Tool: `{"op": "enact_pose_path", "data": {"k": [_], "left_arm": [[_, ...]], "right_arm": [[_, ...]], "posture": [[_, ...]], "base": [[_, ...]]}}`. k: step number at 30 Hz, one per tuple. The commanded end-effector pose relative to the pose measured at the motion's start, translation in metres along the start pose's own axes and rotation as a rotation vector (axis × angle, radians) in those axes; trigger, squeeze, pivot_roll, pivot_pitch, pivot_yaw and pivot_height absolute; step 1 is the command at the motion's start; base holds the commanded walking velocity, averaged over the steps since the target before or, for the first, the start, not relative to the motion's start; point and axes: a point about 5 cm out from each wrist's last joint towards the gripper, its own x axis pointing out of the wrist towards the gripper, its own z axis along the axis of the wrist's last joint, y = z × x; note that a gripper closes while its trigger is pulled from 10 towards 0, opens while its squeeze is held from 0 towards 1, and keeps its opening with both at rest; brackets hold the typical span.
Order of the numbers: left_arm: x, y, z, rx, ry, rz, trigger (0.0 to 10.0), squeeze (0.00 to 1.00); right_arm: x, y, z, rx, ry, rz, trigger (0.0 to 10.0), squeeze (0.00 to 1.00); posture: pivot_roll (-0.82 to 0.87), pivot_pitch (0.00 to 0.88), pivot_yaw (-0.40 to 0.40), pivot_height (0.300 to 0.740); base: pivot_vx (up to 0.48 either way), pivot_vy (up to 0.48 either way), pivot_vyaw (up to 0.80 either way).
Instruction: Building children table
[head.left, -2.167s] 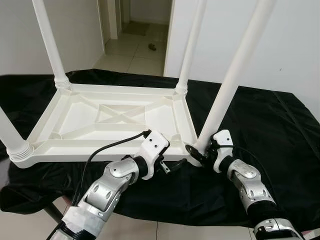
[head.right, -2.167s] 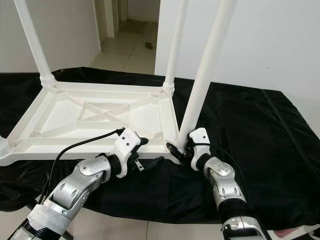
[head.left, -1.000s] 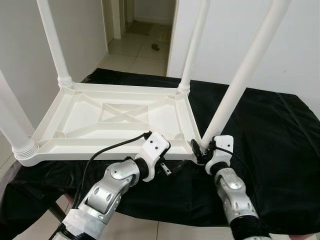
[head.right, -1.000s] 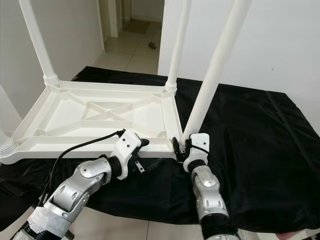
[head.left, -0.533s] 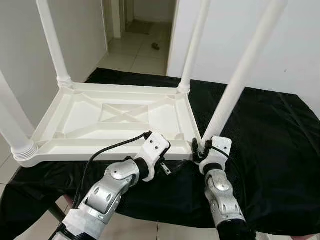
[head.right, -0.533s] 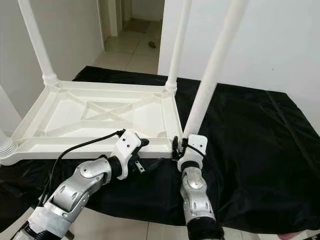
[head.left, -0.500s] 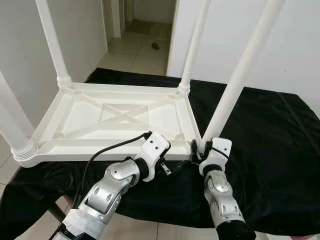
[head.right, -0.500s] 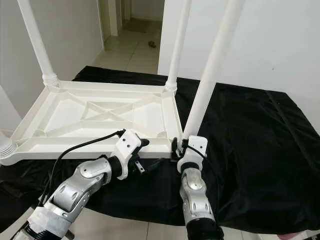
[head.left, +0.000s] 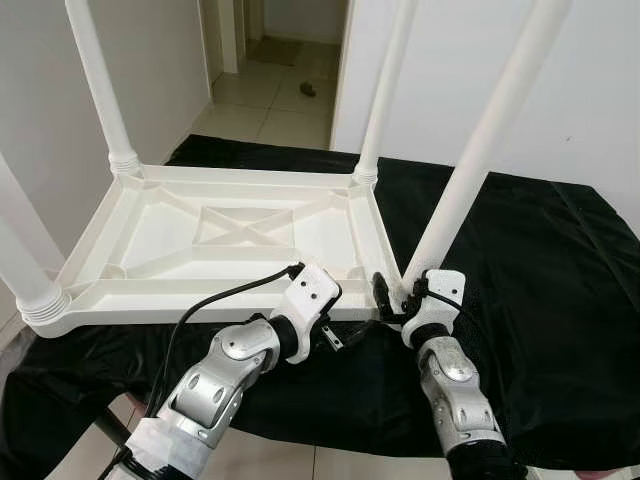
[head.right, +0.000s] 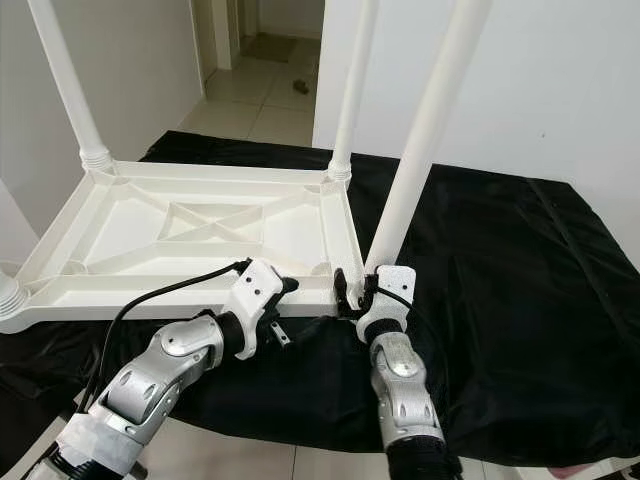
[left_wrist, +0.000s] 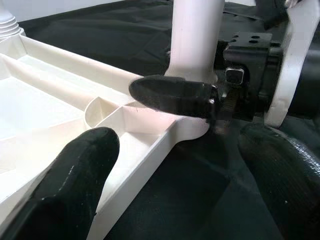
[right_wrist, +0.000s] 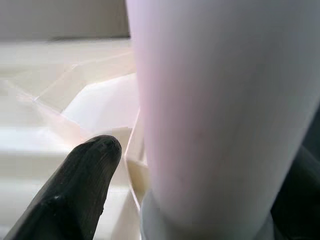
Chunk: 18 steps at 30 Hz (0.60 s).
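A white plastic children's table (head.left: 200, 292) lies upside down on a black cloth, its legs pointing up. My right gripper (head.left: 392, 300) is at the base of the near-right leg (head.left: 470, 180), where the leg meets the corner socket. It is open around that leg, with one finger (left_wrist: 172, 95) lying across the leg's front. In the right wrist view the leg (right_wrist: 220, 110) stands between the two fingers (right_wrist: 85, 190). My left gripper (head.left: 350, 332) is open at the table's front rim, just left of that corner, holding nothing. Its fingers (left_wrist: 75, 185) straddle the rim.
The black-draped work surface (head.left: 540, 260) extends to the right and behind. Three more legs stand at the near-left (head.left: 20, 260), far-left (head.left: 100, 90) and far-right (head.left: 385, 90) corners. A doorway onto a tiled floor (head.left: 285, 90) lies behind. The surface's front edge is just below my forearms.
My right wrist has turned around the leg's base, and the forearm has swung from the right to below the corner. The left arm has stayed in place. The camera shifted slightly.
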Motion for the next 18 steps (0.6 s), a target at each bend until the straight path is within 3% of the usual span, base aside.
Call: {"op": "enact_pose_path", "data": {"k": [1, 4, 10, 18], "left_arm": [[0.002, -0.005, -0.005, 0.008, 0.012, -0.032, 10.0, 0.0], [0.003, -0.008, -0.008, 0.016, 0.019, -0.032, 10.0, 0.0], [0.005, -0.011, -0.005, 0.01, 0.011, -0.046, 10.0, 0.0], [0.003, -0.008, -0.004, 0.015, 0.008, -0.04, 10.0, 0.0]], "right_arm": [[0.002, -0.009, -0.002, -0.023, 0.014, 0.035, 10.0, 0.0], [0.004, -0.019, 0.002, -0.097, -0.004, 0.106, 10.0, 0.0], [0.011, -0.027, 0.012, -0.148, -0.018, 0.275, 10.0, 0.0], [0.02, -0.027, 0.016, -0.186, -0.009, 0.417, 10.0, 0.0]], "posture": [[0.03, 0.0, -0.049, 0.74], [0.03, 0.0, -0.043, 0.74], [0.03, 0.0, -0.037, 0.74], [0.04, 0.0, -0.036, 0.74]], "base": [[0.0, 0.0, 0.0], [0.0, 0.0, 0.0], [0.0, 0.0, 0.0], [0.0, 0.0, 0.0]]}}
